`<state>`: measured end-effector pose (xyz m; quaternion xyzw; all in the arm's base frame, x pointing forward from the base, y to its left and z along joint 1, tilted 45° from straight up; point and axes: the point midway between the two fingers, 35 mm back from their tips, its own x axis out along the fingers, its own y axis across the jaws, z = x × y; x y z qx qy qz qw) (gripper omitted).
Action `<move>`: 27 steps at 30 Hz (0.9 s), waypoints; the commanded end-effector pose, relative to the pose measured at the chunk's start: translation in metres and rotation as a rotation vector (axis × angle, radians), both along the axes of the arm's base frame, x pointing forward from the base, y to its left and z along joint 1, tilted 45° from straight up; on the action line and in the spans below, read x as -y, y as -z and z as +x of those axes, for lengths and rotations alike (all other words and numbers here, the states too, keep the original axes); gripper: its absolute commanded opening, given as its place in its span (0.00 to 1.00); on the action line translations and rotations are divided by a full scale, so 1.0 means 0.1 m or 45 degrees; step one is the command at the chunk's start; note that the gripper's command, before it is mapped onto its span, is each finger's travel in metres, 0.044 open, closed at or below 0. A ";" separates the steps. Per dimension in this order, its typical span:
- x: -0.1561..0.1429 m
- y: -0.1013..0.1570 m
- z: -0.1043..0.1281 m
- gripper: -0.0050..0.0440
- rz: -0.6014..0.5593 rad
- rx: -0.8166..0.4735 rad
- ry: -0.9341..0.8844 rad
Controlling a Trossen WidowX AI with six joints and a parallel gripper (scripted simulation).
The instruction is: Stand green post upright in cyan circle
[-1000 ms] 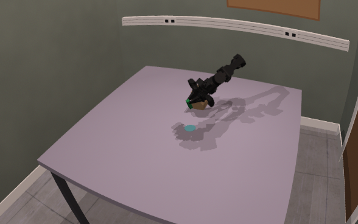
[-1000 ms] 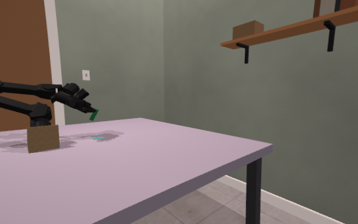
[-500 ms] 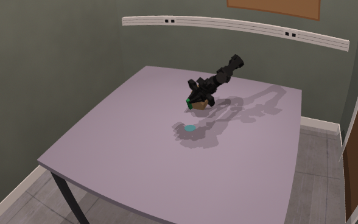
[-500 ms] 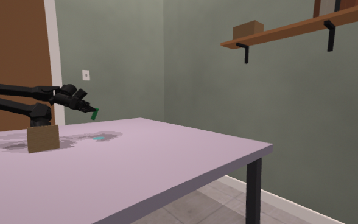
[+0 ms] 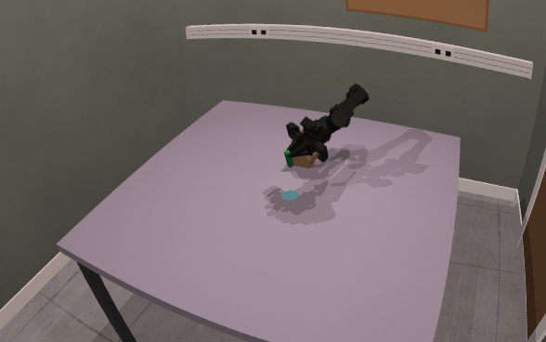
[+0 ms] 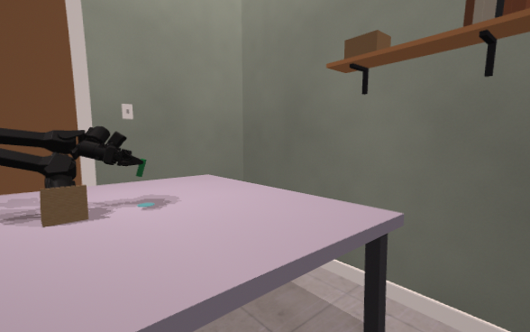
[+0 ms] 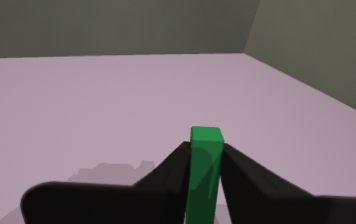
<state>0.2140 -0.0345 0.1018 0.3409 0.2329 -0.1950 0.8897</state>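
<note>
My gripper [image 5: 290, 157] [image 6: 137, 163] [image 7: 204, 149] is shut on the green post [image 5: 288, 158] [image 6: 141, 168] [image 7: 204, 175] and holds it in the air above the table [image 5: 186, 260] [image 6: 252, 235] [image 7: 100, 100]. In the exterior view the post hangs nearly upright, slightly tilted, from the fingertips. The cyan circle [image 5: 290, 195] [image 6: 145, 205] lies flat on the table, below the post and a little nearer to the top view, in the arm's shadow. The wrist view does not show the circle.
A tan cardboard box [image 5: 306, 160] [image 6: 64, 205] stands on the table under the arm, close behind the gripper. A wall shelf [image 6: 428, 42] with a small box is high on the right. The table edges are far from the gripper.
</note>
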 end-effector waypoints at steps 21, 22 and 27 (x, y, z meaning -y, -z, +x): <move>0.01 -0.05 0.01 0.15 0.041 0.170 0.072; 0.01 -0.05 0.01 0.15 0.041 0.170 0.072; 0.01 -0.05 0.01 0.15 0.041 0.170 0.072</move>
